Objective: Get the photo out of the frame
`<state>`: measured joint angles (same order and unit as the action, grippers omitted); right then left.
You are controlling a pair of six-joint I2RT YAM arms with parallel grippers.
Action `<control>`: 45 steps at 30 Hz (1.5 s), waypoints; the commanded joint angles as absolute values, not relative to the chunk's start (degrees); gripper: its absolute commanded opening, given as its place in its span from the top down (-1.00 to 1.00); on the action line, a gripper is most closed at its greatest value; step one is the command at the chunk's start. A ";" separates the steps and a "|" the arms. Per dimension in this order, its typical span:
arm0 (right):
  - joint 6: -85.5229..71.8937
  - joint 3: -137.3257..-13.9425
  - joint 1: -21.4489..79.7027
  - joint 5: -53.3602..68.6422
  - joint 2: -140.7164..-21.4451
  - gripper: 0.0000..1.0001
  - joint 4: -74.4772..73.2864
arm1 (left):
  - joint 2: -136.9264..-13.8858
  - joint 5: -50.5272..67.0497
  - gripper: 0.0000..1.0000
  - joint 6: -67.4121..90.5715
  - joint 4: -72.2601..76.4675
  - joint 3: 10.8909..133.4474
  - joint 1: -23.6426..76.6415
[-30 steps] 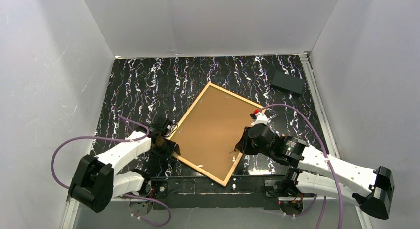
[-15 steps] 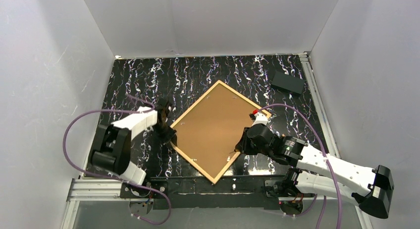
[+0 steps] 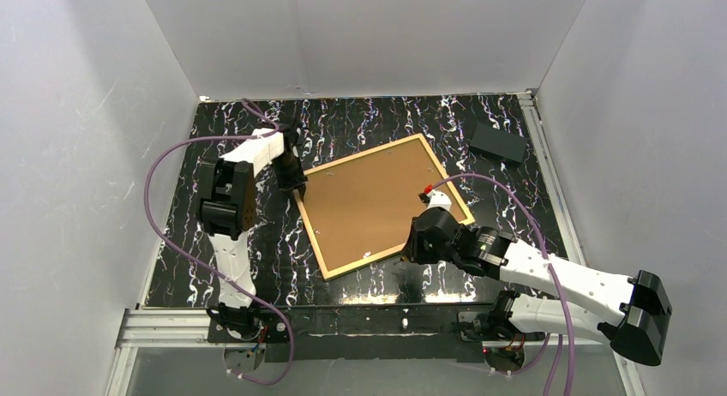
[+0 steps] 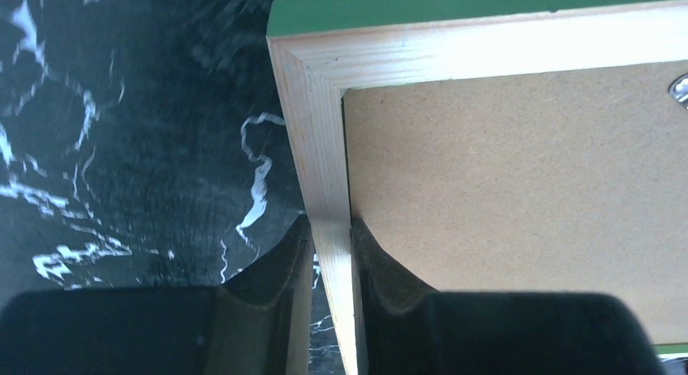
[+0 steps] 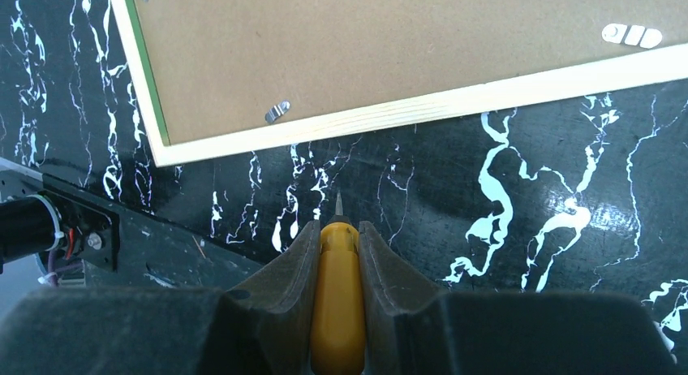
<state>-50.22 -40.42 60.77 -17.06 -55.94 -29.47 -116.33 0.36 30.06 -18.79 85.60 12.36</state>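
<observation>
frame face-down, backing panel atop | left end effector clamps its rail | right end effector holds screwdriver

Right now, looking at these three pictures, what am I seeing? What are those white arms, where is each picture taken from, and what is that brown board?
Those are two robot arms bolted at the near edge of a table. The wide picture comes from a fixed camera above and behind them. The other two come from a small camera on each wrist, looking along that arm's fingers. On the black marbled table the frame lies face down, so you see its pale wooden back and the brown backing panel, with small metal clips at its edge. The photo itself is not visible. The left gripper is pinched on the frame's rail near a corner. The right gripper holds a yellow-handled tool with a thin metal tip. A dark box sits at the far right.
</observation>
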 commanded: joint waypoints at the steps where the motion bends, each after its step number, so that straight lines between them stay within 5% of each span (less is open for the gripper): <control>1: -48.77 -44.28 60.91 -16.29 -57.03 0.97 -27.10 | -121.59 1.48 1.00 19.20 -24.44 90.16 12.74; 9: -47.29 -48.39 60.91 -15.56 -60.11 0.97 -27.07 | -126.32 5.19 0.96 18.62 -27.80 99.09 12.35; 13: -47.45 -48.44 60.86 -14.28 -60.55 0.97 -25.38 | -122.68 4.23 -0.08 24.54 -32.04 99.58 11.31; 16: -47.54 -48.38 60.91 -14.02 -60.68 0.97 -24.42 | -113.90 6.04 -0.33 28.26 -31.54 94.26 11.24; 23: -48.85 -45.47 58.55 -8.43 -59.79 0.97 -19.92 | -87.68 31.75 -0.35 33.09 -2.45 65.51 11.94; 28: -47.30 -39.44 50.68 9.34 -54.56 0.97 -13.12 | -81.82 48.11 -0.35 36.05 25.98 51.88 21.54; 34: -44.13 -37.51 44.01 22.81 -50.73 0.97 -13.69 | -82.90 57.21 -0.37 23.42 21.78 53.03 36.18; 45: -48.06 -31.90 41.23 29.56 -46.89 0.97 -6.69 | -85.48 65.35 -0.15 24.81 26.67 53.49 41.24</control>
